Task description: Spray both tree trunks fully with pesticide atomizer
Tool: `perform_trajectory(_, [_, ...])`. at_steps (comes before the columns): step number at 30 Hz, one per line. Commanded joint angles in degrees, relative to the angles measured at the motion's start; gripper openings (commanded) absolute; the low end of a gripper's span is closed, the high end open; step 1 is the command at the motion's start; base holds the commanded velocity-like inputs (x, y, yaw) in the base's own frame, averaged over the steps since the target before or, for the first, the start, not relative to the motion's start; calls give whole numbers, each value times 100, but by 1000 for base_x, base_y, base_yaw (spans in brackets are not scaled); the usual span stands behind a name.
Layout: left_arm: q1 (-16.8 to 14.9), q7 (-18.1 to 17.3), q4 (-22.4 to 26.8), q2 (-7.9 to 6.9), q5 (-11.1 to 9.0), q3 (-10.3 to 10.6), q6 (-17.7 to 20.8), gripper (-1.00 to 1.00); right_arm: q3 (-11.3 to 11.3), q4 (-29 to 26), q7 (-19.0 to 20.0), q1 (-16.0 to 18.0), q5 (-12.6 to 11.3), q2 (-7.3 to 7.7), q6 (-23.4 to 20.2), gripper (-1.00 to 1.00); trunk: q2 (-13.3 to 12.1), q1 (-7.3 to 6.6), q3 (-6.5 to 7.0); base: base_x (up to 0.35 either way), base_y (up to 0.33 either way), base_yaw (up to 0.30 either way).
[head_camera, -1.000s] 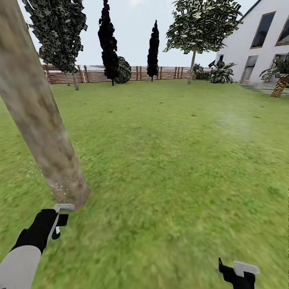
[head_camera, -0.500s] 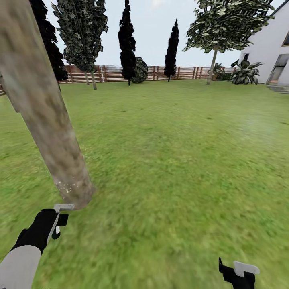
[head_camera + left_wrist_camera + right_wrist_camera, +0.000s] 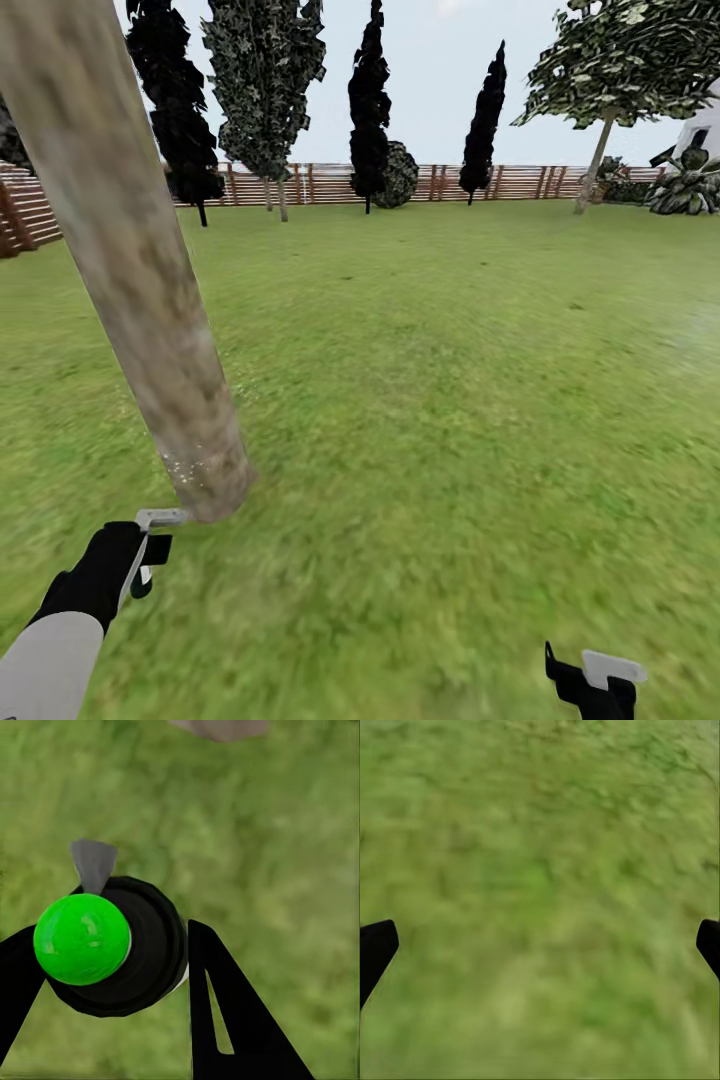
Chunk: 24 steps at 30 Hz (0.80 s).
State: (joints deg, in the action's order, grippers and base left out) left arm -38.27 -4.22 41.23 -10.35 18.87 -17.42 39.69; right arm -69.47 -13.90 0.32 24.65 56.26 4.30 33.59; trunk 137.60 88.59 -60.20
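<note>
Atomizer in your left gripper, nozzle low at the base of the near trunk.

Head view: your left gripper [image 3: 140,560] sits just short of the tree trunk [image 3: 140,290], whose long axis leans up and away toward the frame's upper left; the grey nozzle [image 3: 160,517] nearly touches its flared base, so the bare column lies up and ahead. Your right gripper [image 3: 590,680] hangs well apart over the grass lawn [image 3: 450,380], making your left arm the nearer 1. The brown fence [image 3: 320,183] rings the far edge. Left wrist view: the fingers [image 3: 225,1020] are clamped on the pesticide atomizer [image 3: 112,945], its green cap facing the camera, a detail the head view hides. Right wrist view: the fingertips [image 3: 375,949] stand wide apart, holding nothing.
</note>
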Motion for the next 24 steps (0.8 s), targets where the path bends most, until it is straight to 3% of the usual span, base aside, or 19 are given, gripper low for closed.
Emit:
perform_trajectory(1, [-5,-44,1,25,68,-18,19,-100,-48,2,3,5,52,1,25,100,2,1,-5,184,-127,276])
perform_trajectory(10, [-111,-160,-1,20,40,-5,-217,-100,-49,-6,3,5,51,6,25,100,2,1,-5,24,-17,75])
perform_trajectory(12, [-161,-189,35,-88,58,0,-210,-100,-49,-5,3,5,52,5,25,100,2,1,-5,0,0,0])
perform_trajectory(13, [-275,-213,7,-269,62,1,-197,-100,-49,-2,3,5,52,4,25,100,2,1,-5,0,0,0])
perform_trajectory(15, [-379,-466,19,-439,69,3,-184,-100,-49,1,3,5,52,3,25,100,2,1,-5,0,0,0])
perform_trajectory(17, [-401,-787,60,-379,67,222,-154,-100,-49,1,3,5,52,7,25,100,2,1,-5,0,0,0])
perform_trajectory(20, [-604,-909,73,-164,52,858,-78,-100,-49,1,3,5,52,9,25,100,2,1,-5,0,0,0])
perform_trajectory(23, [-868,-927,37,-242,43,913,70,-100,-49,1,3,5,52,9,25,100,2,1,-5,0,0,0])
perform_trajectory(24, [-927,-932,30,-333,42,914,102,-100,-49,1,3,5,52,10,25,100,2,1,-5,0,0,0])
